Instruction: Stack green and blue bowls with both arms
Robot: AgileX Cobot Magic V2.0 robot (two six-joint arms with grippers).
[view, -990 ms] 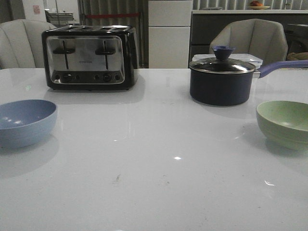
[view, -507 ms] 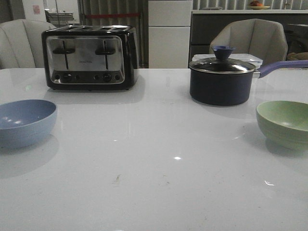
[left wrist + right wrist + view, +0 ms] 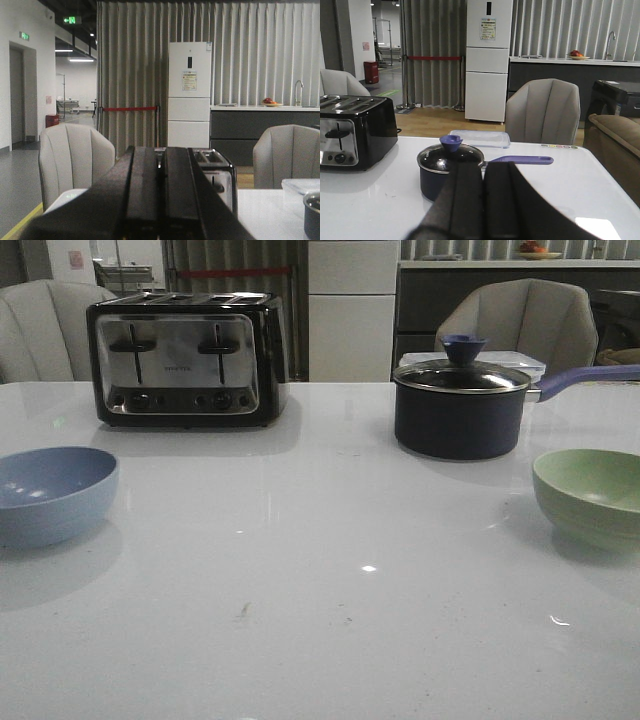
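Observation:
The dusty blue bowl (image 3: 50,494) sits upright at the table's left edge in the front view. At the right edge stands the pale green bowl (image 3: 592,494), also upright and partly cut off by the frame. Neither arm appears in the front view. My left gripper (image 3: 161,155) is shut with nothing between its fingers, level with the toaster's top. My right gripper (image 3: 483,172) is likewise shut and holds nothing, in front of the saucepan. Neither bowl shows in the wrist views.
A black and chrome toaster (image 3: 185,360) stands at the back left. A dark lidded saucepan (image 3: 460,406) with a purple handle stands at the back right, a clear lidded box (image 3: 480,138) behind it. Grey chairs ring the table's far side.

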